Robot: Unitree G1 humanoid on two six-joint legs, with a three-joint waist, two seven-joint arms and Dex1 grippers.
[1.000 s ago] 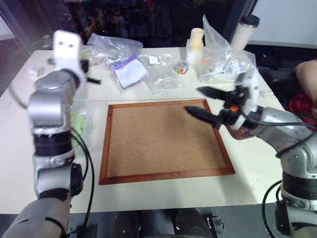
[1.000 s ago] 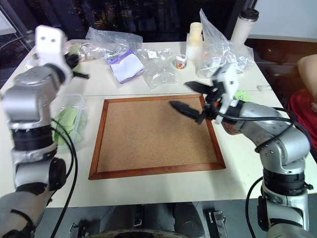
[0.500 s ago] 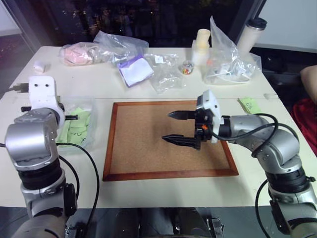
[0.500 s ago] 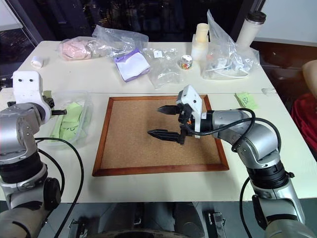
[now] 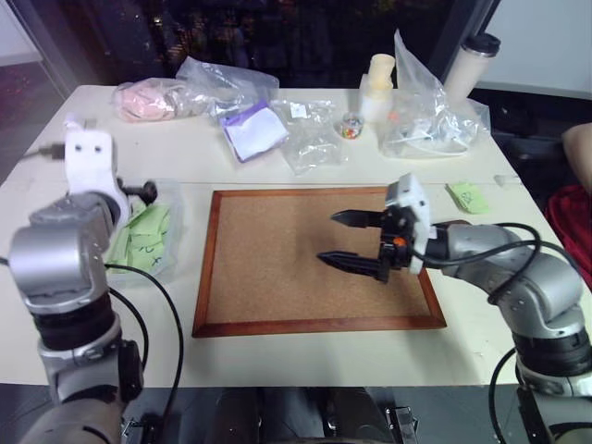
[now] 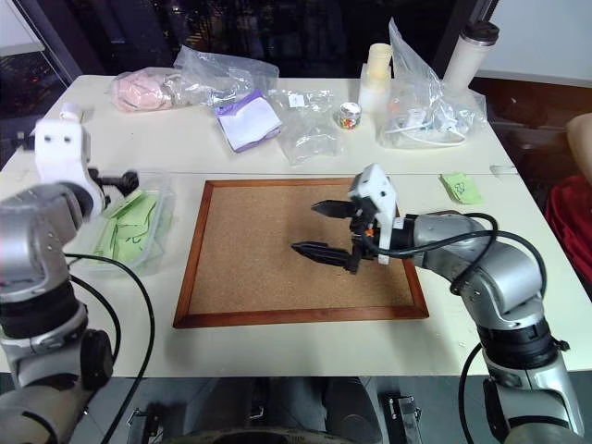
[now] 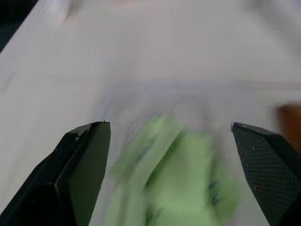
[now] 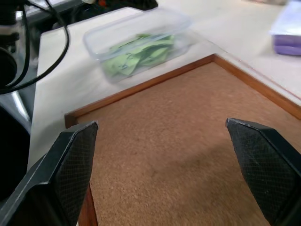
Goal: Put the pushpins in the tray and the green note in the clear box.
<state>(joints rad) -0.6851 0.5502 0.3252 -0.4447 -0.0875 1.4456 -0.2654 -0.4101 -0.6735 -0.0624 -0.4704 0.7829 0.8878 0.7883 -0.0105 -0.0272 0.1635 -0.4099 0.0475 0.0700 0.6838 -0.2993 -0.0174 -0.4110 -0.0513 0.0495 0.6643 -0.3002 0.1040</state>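
Observation:
The clear box stands at the left of the table, beside the corkboard, and holds several light-green notes. Their marks are too small to tell which is the green note with the scribble. My left gripper hovers open just above the box, nothing between its fingers. My right gripper is open and empty a little above the right part of the corkboard, pointing left. Another green note lies on the table right of the board. The pushpins are out of view, and the tray is mostly hidden behind my right arm.
Clear plastic bags line the back of the table, one with purple notes, one with something pink. A small jar, white cups and a tumbler stand behind the board. A person's arm shows at the right edge.
My left gripper has gone from shut to wide open over the clear box and drawn back slightly. The right gripper stays open over the corkboard, a little lower. The camera itself has shifted.

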